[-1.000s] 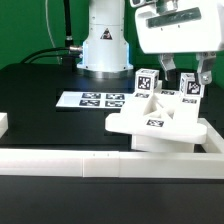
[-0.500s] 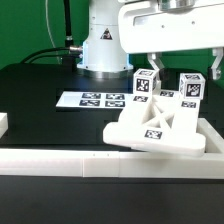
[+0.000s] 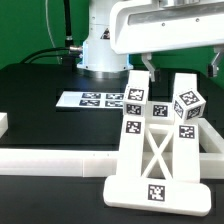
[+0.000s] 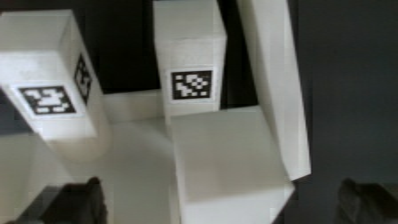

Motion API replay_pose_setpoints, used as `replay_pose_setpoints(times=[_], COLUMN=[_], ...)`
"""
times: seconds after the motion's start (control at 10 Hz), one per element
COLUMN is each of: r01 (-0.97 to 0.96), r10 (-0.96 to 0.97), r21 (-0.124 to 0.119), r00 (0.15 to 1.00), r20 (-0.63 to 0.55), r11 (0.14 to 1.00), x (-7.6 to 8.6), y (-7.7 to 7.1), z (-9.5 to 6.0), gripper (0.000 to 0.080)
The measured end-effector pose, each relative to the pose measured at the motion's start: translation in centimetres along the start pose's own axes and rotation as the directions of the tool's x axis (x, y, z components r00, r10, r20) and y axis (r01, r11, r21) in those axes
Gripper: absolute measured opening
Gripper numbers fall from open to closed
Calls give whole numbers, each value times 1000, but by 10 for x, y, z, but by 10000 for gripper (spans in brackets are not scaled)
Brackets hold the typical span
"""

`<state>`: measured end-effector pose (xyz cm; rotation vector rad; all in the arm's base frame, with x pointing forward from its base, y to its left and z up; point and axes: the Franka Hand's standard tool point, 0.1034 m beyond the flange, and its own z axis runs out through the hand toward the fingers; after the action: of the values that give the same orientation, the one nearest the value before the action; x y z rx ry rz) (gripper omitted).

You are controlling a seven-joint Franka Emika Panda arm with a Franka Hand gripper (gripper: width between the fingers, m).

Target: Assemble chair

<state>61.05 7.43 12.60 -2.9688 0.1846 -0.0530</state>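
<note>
One chair (image 3: pixel 155 150) tipped over border rail (image 3: pixel 50 159), marker board (image 3: pixel 95 100) behind

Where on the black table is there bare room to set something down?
Bare black table lies on the exterior view's left, between the marker board and the white border rail. The exterior view's right is crowded by the chair assembly under the open tool.

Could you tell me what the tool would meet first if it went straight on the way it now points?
Most likely the chair. In the wrist view the open tool looks straight at a plain white part of it, which lies between the fingertips. How far ahead it lies is unclear.
</note>
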Motion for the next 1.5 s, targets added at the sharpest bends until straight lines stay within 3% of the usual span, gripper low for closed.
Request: replay_pose_setpoints(times=[0.5, 0.8, 1.1, 1.5], r01=[-3, -37, -43, -36], r10=[3, 37, 43, 35], r21=[14, 15, 5, -9], r00=[1000, 999, 999, 997], r20=[14, -3, -25, -74], r11=[1000, 999, 999, 999], x=[20, 11, -8, -20], y=[25, 35, 30, 30], z=[-24, -15, -5, 9], gripper=[649, 649, 649, 649])
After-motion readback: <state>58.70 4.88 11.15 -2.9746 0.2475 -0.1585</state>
